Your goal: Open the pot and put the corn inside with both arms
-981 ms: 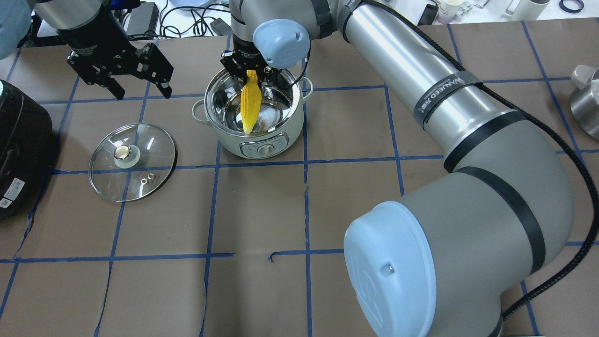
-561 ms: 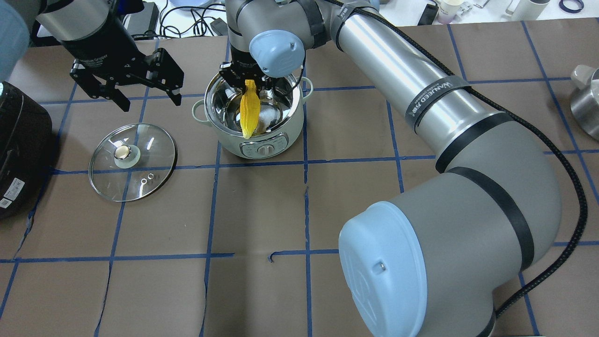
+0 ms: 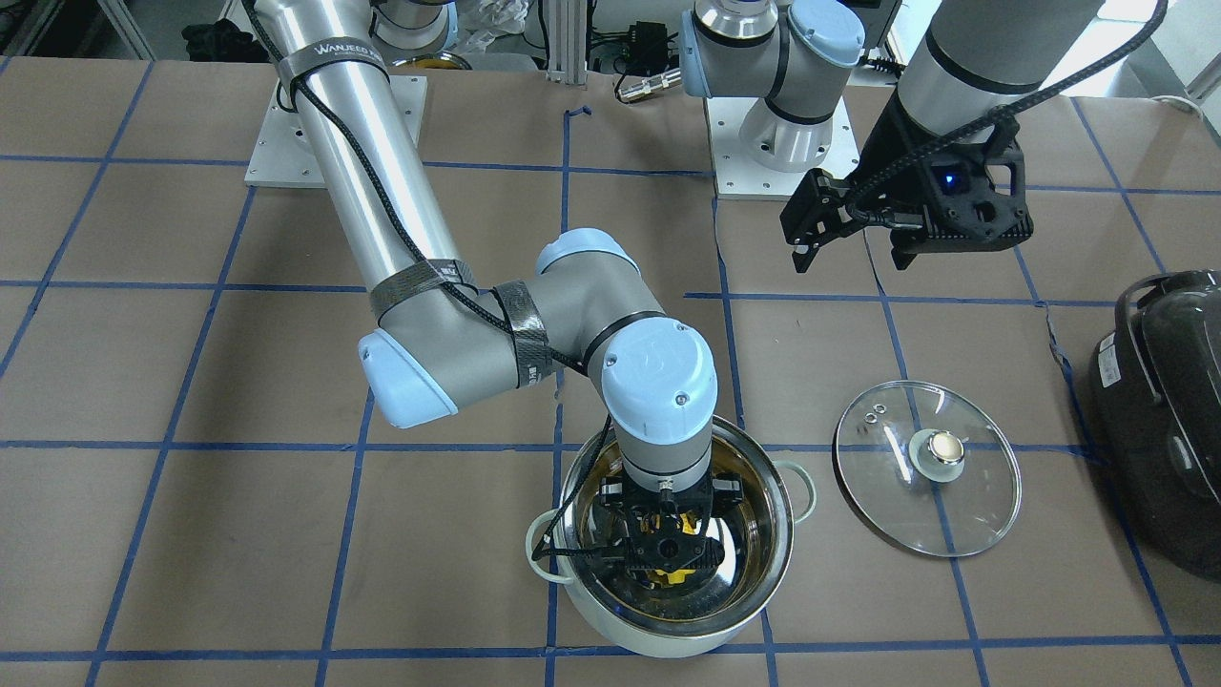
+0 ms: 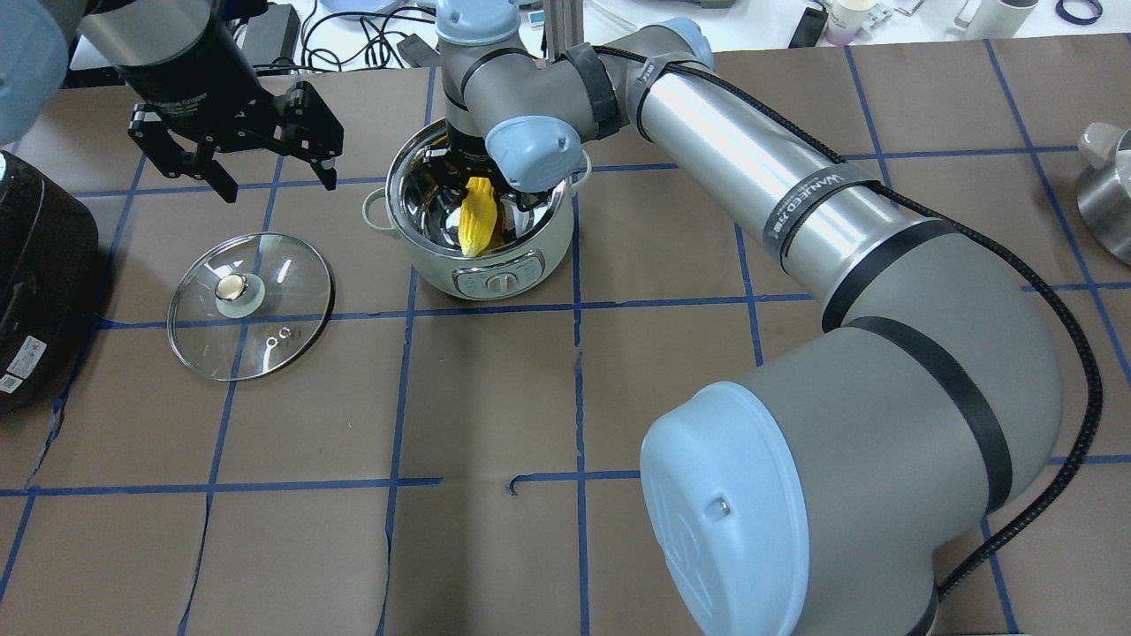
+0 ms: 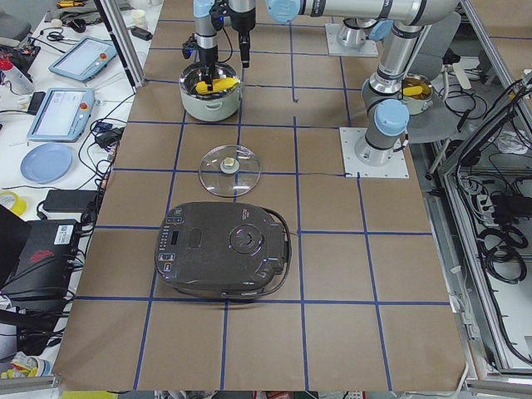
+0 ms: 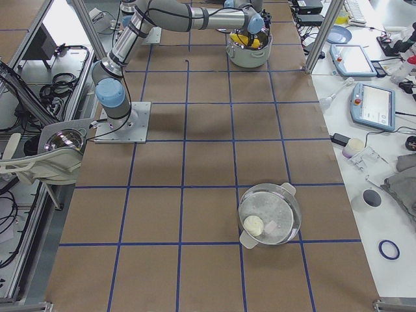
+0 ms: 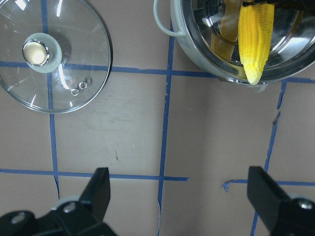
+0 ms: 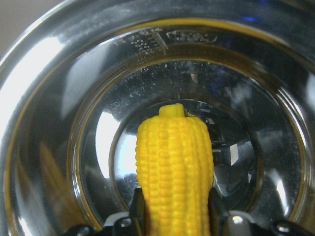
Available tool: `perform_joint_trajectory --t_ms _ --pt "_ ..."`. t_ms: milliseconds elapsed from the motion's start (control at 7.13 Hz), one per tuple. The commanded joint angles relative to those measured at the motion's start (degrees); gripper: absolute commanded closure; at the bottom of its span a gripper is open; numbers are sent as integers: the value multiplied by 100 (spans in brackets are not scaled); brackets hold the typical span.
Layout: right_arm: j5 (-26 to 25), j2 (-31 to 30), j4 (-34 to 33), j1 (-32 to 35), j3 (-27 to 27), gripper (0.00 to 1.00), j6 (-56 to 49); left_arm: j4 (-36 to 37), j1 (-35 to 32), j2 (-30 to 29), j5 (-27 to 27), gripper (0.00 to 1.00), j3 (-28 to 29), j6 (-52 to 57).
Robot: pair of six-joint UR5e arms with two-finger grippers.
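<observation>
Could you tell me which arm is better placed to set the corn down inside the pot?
The right. The right end effector is letting go of the corn down inside the open pot, while the left end effector hangs open and empty by the lid.

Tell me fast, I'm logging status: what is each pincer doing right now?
Left pincer: open, empty.
Right pincer: letting go of the corn, down inside the pot.
</observation>
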Motion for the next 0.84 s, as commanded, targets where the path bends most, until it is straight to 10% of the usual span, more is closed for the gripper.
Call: perform_joint_trajectory --t_ms 0,701 --pt "-16 -18 -133 0 57 0 5 42 -36 -133 -18 0 138 -24" --pt "-68 -806 678 -507 163 0 -632 112 -36 -142 -9 0 156 -24"
